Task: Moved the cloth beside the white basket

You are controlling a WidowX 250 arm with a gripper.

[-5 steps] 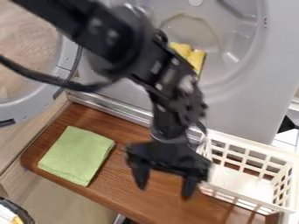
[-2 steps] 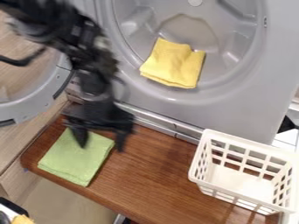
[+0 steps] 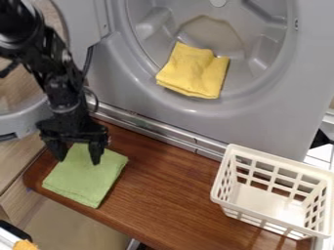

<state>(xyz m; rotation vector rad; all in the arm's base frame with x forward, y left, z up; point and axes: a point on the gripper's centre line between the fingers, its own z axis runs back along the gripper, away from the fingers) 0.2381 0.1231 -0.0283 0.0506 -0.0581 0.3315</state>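
Note:
At the left, the black gripper (image 3: pixel 79 157) hangs over the upper part of the green folded cloth (image 3: pixel 85 180), its two fingers spread apart with nothing held. The cloth lies flat at the left end of the brown wooden board. Whether the fingertips touch it I cannot tell. A white basket (image 3: pixel 225 197) with slotted walls stands at the board's right end, well apart from the cloth.
A yellow cloth (image 3: pixel 194 73) lies in the grey drum opening behind the board. The machine's grey front (image 3: pixel 261 124) rises along the board's back edge, and its round door (image 3: pixel 19 122) stands at the left.
From near the basket, the arm has swung left to the green cloth, uncovering the yellow cloth and the basket's left side. Both cloths and the basket have stayed put.

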